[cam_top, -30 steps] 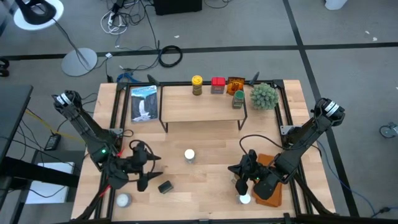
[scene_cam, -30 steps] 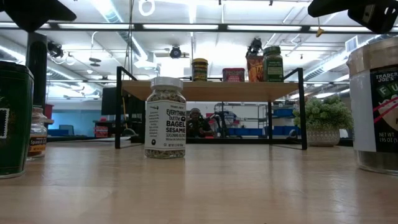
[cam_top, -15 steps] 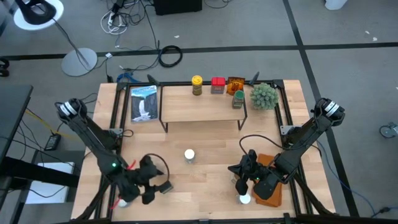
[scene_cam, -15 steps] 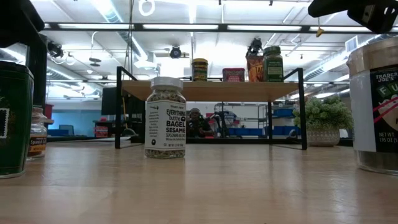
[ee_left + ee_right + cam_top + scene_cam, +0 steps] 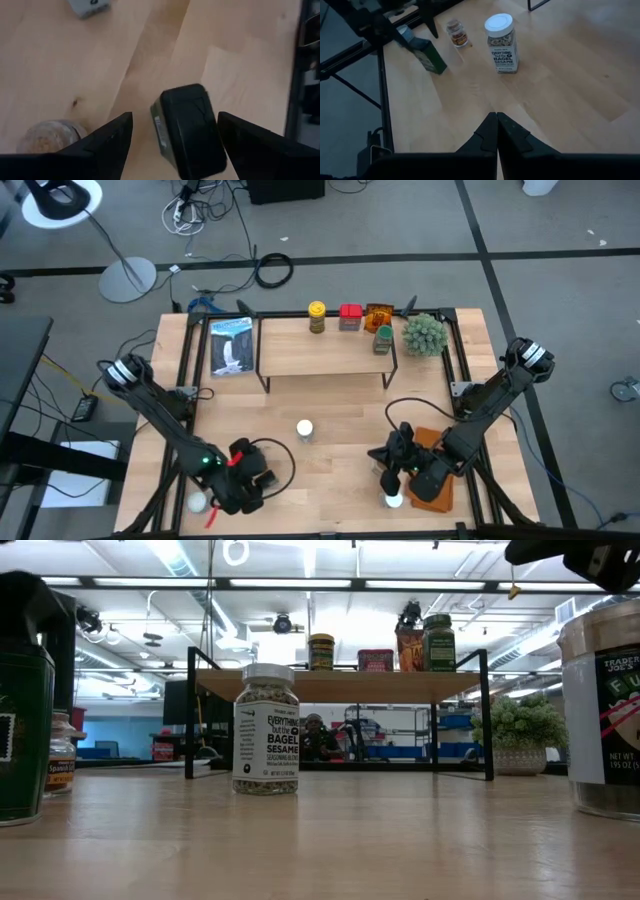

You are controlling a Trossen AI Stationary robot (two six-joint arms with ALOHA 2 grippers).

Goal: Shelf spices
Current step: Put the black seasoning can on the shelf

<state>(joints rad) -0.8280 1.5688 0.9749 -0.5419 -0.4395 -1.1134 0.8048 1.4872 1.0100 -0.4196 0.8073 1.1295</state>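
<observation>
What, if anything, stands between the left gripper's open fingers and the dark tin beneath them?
Nothing visible. The left gripper hangs open right over the dark tin, one finger on either side of it. A small jar stands off to one side, outside the fingers.

- A light wood table (image 5: 330,470) carries everything; its bare middle shows pale planks
- A low wooden shelf (image 5: 320,352) on thin black legs stands at the far side; on its back edge sit a yellow-lidded jar (image 5: 317,317), a red box (image 5: 350,317), an orange packet (image 5: 378,315) and a green-lidded jar (image 5: 383,340)
- A booklet (image 5: 232,346) lies left of the shelf; a spiky green plant (image 5: 424,333) stands right of it
- A white-lidded jar (image 5: 305,430) stands mid-table; a dark tin (image 5: 187,127) and a small jar (image 5: 454,32) near the left front; an orange cloth (image 5: 432,475) and another white-lidded jar (image 5: 394,500) at the right front
</observation>
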